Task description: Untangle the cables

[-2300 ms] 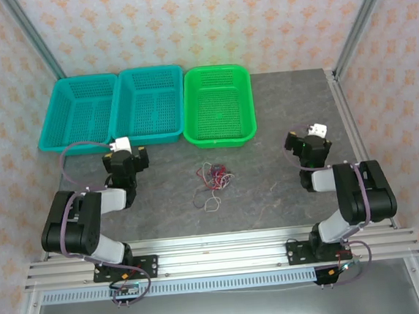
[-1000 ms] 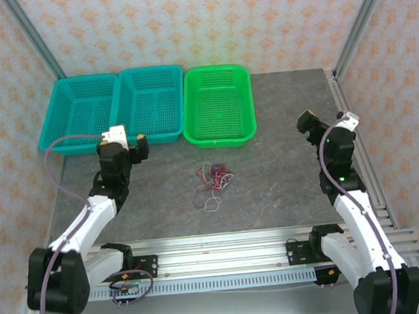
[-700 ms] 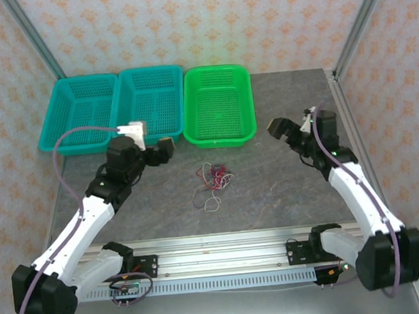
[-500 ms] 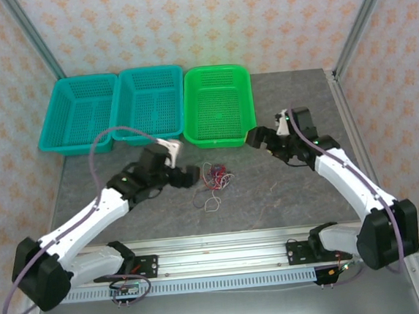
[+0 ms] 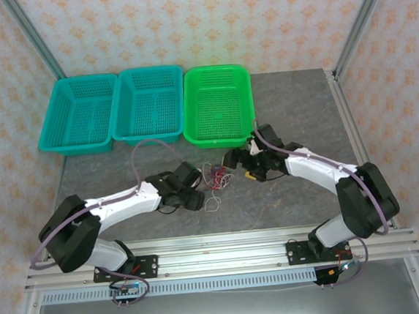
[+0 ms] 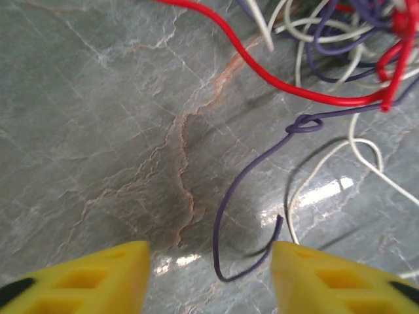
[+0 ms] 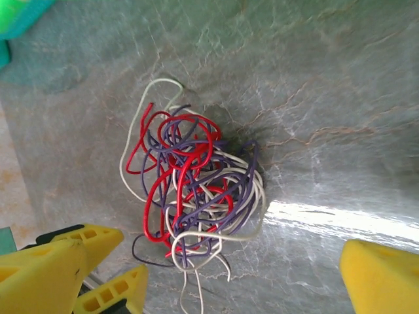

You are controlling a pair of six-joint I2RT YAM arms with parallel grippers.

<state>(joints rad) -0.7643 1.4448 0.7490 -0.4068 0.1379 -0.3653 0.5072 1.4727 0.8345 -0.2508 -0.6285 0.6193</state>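
Observation:
The cables are thin red, white and purple wires bunched in one tangle on the grey table, with loose white loops trailing toward the arms. My left gripper is low at the tangle's near-left edge. In the left wrist view its yellow fingers stand apart around the curled end of a purple wire, which lies on the table between them, ungripped. My right gripper hangs just right of the tangle, wide open and empty, the bunch lying ahead of its fingertips.
Two teal baskets and a green basket stand in a row along the back of the table. The green one's rim is close behind the right gripper. A yellow finger of the left gripper pokes into the right wrist view.
Both arms have swung in from the table's sides to the tangle. The left jaws have narrowed around the purple wire end. The right jaws stay wide. The cables have not moved.

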